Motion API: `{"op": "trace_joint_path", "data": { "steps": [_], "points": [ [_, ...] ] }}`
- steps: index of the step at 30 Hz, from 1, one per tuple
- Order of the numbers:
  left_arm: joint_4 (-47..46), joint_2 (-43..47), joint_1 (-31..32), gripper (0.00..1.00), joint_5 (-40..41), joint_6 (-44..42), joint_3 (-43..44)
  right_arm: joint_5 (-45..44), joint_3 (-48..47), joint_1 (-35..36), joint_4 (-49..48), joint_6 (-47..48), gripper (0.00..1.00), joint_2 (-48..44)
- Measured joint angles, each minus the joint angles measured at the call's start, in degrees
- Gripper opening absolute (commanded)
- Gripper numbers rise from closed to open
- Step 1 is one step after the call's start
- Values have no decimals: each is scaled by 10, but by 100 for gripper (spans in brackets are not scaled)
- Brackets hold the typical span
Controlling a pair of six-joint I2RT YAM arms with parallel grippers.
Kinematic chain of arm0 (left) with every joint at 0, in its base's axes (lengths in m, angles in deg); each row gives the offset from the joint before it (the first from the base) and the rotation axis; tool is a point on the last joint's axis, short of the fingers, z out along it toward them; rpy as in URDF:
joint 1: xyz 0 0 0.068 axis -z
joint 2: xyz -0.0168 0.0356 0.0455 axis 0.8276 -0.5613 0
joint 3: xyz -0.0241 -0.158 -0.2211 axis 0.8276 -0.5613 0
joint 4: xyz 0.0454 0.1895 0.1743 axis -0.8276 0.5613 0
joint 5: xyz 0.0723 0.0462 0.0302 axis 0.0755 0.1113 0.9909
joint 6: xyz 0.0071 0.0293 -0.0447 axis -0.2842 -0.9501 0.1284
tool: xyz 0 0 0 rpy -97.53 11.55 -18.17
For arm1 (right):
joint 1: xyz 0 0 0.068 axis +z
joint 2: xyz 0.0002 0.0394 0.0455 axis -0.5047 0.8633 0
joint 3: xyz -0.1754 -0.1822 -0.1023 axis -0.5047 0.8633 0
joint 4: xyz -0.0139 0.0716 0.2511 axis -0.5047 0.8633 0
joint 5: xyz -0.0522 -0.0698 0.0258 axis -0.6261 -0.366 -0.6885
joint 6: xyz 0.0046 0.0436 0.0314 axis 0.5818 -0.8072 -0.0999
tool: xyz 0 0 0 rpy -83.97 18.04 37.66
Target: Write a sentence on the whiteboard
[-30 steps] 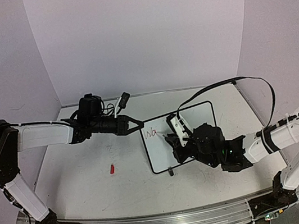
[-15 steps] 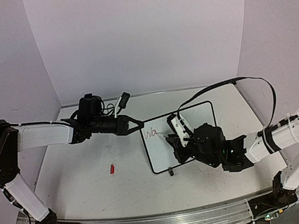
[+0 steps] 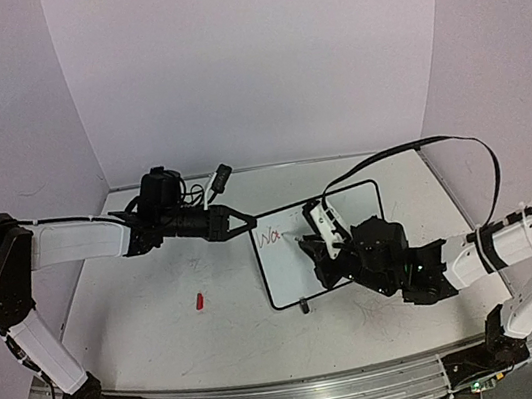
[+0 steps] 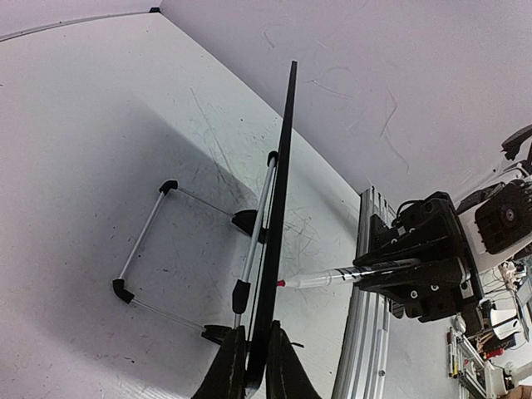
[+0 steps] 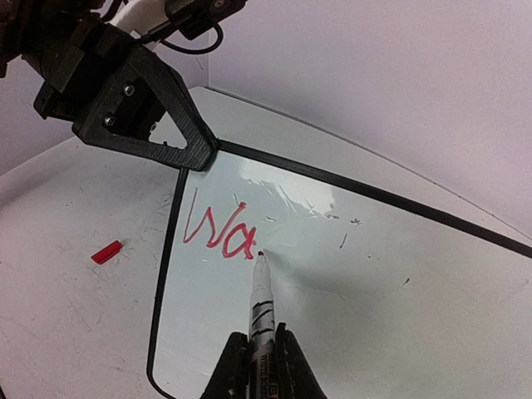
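The whiteboard [image 3: 284, 280] stands tilted on the table, black framed. My left gripper [image 3: 249, 224] is shut on its upper left corner; in the left wrist view the board's edge [image 4: 281, 183] runs up from between the left gripper [image 4: 258, 356]. The red letters "Wa" [image 5: 218, 233] of the sentence sit at the board's top left [image 3: 270, 238]. My right gripper [image 5: 260, 349] is shut on a white marker [image 5: 263, 301], whose red tip rests just right of the "a". That marker [image 4: 332, 278] meets the board face in the left wrist view.
A small red marker cap [image 3: 199, 300] lies on the table left of the board, also seen as the cap [image 5: 106, 251] in the right wrist view. The board's wire stand legs [image 4: 145, 237] spread behind it. An aluminium rail [image 3: 297, 397] runs along the near edge.
My right arm has shifted slightly to the right, carrying the marker tip just past the "a". The left arm and the board have stayed put.
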Motion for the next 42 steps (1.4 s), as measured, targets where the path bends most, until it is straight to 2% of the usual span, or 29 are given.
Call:
{"op": "trace_joint_path", "data": {
  "steps": [42],
  "points": [
    [-1,0,0,9,-1,0,0,-21,-21,0,-15,20,0,22]
  ]
}}
